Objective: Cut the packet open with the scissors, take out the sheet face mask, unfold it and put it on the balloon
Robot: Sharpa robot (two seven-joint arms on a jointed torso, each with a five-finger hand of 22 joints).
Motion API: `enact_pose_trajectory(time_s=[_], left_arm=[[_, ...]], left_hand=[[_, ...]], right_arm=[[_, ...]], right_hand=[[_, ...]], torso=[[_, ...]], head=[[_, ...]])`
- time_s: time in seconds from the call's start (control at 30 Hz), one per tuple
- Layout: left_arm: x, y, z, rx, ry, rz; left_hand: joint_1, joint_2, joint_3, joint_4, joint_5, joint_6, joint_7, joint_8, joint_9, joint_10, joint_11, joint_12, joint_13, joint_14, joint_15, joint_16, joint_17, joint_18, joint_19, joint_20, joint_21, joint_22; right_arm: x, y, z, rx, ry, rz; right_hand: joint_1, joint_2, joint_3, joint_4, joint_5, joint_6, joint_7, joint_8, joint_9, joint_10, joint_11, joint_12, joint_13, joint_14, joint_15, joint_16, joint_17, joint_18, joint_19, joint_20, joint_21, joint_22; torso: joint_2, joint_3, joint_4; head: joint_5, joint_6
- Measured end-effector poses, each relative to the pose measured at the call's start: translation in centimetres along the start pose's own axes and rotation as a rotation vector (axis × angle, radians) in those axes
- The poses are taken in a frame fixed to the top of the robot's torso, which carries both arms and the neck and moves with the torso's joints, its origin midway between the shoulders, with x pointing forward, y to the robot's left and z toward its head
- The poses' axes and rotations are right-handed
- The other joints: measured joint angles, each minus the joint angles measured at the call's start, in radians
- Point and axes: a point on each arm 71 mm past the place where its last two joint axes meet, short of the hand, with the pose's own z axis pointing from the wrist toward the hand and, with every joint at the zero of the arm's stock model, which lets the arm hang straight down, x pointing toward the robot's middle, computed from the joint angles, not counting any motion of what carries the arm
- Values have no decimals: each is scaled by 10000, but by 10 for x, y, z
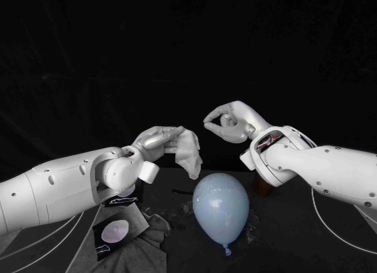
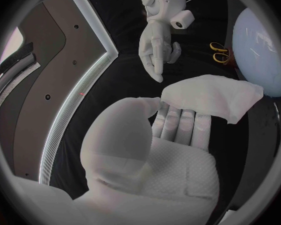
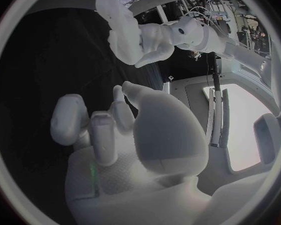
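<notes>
My left hand (image 1: 158, 143) is raised above the table and holds the white sheet mask (image 1: 188, 152), which hangs down, still folded, from its fingers. In the left wrist view the mask (image 2: 210, 97) lies draped over the fingertips of that hand (image 2: 172, 135). A pale blue balloon (image 1: 220, 209) lies on the table below and between the hands, and its side (image 2: 263, 50) is seen past the mask. My right hand (image 1: 230, 121) hovers to the right of the mask, apart from it, fingers curled with nothing in them (image 3: 109, 130). The dark cut packet (image 1: 114, 233) lies at the lower left.
A grey cloth (image 1: 151, 242) is crumpled beside the packet near the table's front left. Yellow-handled scissors (image 2: 218, 54) stand in a brown cup next to the balloon, beyond the right hand (image 2: 156, 47).
</notes>
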Motion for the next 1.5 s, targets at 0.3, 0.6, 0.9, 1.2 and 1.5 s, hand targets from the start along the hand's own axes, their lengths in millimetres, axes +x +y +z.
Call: enact_pose_trajectory(time_s=[0.3,0.6,0.9,1.2,1.5], left_arm=[[2,1,0,-37,-40,-12],[6,1,0,-57,-6,-19],[8,2,0,-64,56,-11],[10,2,0,-61,97,-7],[10,3,-1,-82,117,8]], left_hand=[[0,0,-1,1,0,0,0,-1,0,-1,0,0,0,0,1,0,-2,-2,0,0,0,-1],[-67,13,222,-223,-1,-1,-1,-3,-2,-16,15,0,0,-2,2,0,-2,-2,0,1,0,0],[-93,-13,333,-334,-4,-2,-2,-4,7,-39,37,0,0,-4,4,0,-3,-2,0,1,0,-1],[-107,-27,333,-334,-21,-40,34,-4,7,-39,37,0,0,-4,5,0,-4,-3,-1,1,0,-1],[-133,-53,359,-360,-35,-40,33,-9,0,-39,37,0,0,-5,5,0,-5,-3,0,1,0,-1]], right_arm=[[14,14,-3,-517,-237,392],[33,18,-1,-343,-112,492],[42,16,1,-51,-40,284],[46,15,1,65,17,72],[46,13,1,134,12,-118]], right_hand=[[-286,-85,-186,186,0,-62,61,-120,-88,134,65,306,355,0,1,0,-2,-3,16,15,40,-5],[-709,-351,-558,502,-47,-256,182,-386,-229,-73,194,91,132,-3,4,-8,-25,-7,-11,41,-80,-9],[-706,-349,-608,504,-98,-306,226,-387,-246,-101,191,55,76,-4,5,-43,-33,-7,-44,74,-156,-3],[-640,-282,-638,474,-98,-251,170,-388,-251,-101,190,54,111,-5,6,-59,-24,-9,-45,74,-156,-1],[-139,-36,-391,171,-195,85,21,-278,-215,-109,132,53,163,-5,6,-19,-24,-11,-43,71,-51,-6]], torso=[[1,-12,10],[-1,-12,12],[-2,-9,6],[-8,-7,1],[-8,-7,4]], head=[[-17,12],[-32,-5],[-23,-16],[-21,-35],[-34,-46]])
